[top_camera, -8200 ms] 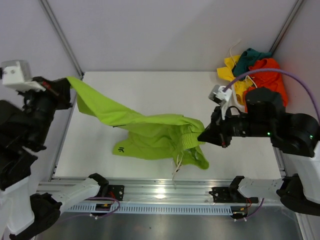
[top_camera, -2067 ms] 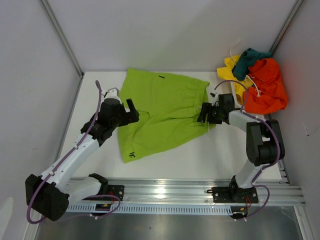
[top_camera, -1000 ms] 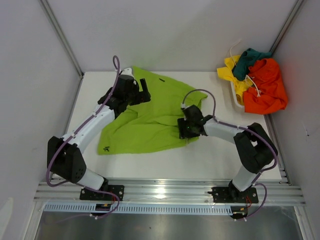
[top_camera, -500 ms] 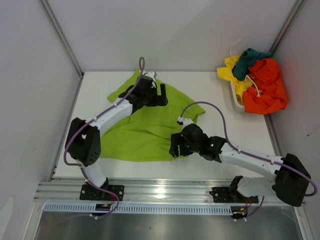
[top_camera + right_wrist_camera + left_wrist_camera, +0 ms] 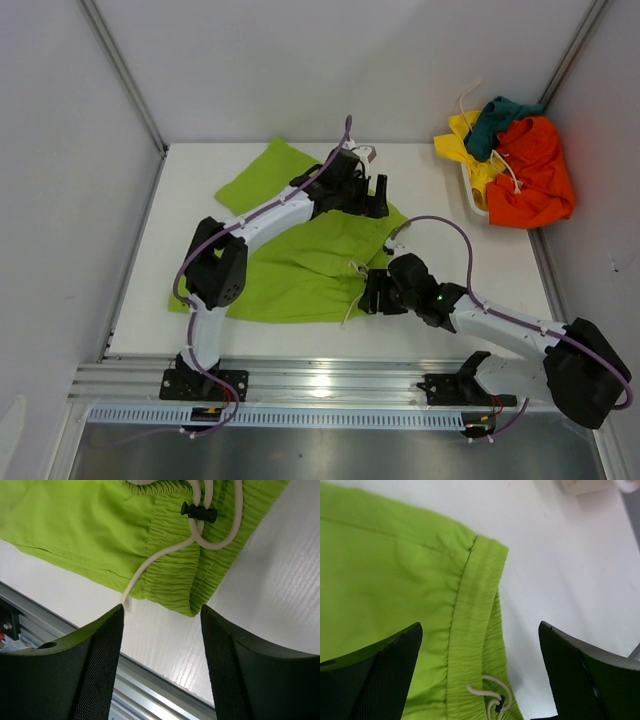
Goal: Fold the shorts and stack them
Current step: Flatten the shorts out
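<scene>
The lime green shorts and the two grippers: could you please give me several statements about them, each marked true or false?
1. The lime green shorts lie on the table. True.
2. The left gripper is shut on the waistband. False: it is open above the waistband, holding nothing.
3. The orange shorts lie at the far right, apart from the lime green shorts. True.
4. The drawstring is black. False: it is white; only its toggle is black.
5. The right gripper is open. True.
</scene>
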`<state>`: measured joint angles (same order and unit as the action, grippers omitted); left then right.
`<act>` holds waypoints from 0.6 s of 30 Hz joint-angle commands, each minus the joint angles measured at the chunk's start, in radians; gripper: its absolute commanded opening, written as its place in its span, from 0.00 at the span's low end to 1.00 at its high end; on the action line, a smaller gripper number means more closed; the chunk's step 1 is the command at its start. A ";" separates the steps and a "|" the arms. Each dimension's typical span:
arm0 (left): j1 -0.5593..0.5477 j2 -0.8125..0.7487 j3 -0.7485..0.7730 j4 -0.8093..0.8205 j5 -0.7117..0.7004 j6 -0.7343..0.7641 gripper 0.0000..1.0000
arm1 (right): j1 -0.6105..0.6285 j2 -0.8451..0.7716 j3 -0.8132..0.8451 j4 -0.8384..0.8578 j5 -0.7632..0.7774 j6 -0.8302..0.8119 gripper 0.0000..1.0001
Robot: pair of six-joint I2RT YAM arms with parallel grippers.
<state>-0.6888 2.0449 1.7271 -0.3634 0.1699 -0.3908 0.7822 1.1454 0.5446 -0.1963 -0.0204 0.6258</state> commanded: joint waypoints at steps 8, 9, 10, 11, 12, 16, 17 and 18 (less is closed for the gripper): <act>0.009 0.155 0.190 0.040 0.184 -0.069 0.99 | -0.038 0.119 -0.051 0.288 -0.085 0.032 0.63; 0.009 0.173 0.189 0.043 0.197 -0.077 0.99 | -0.038 0.125 -0.054 0.299 -0.085 0.035 0.63; 0.009 0.181 0.190 0.052 0.203 -0.083 0.99 | -0.038 0.134 -0.061 0.326 -0.090 0.038 0.63; 0.009 0.190 0.193 0.055 0.207 -0.095 0.99 | -0.038 0.140 -0.069 0.334 -0.092 0.043 0.63; 0.009 0.198 0.192 0.055 0.215 -0.103 0.99 | -0.038 0.145 -0.072 0.340 -0.095 0.045 0.63; 0.008 0.239 0.184 0.060 0.230 -0.132 0.99 | -0.038 0.166 -0.101 0.395 -0.125 0.070 0.55; 0.008 0.244 0.171 0.063 0.232 -0.147 0.99 | -0.037 0.160 -0.112 0.405 -0.133 0.075 0.54; 0.008 0.245 0.166 0.076 0.235 -0.154 0.99 | -0.035 0.152 -0.130 0.412 -0.133 0.081 0.51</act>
<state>-0.6823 2.2890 1.8809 -0.3302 0.3603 -0.4923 0.7460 1.3052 0.4435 0.1314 -0.1303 0.6788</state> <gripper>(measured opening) 0.988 0.528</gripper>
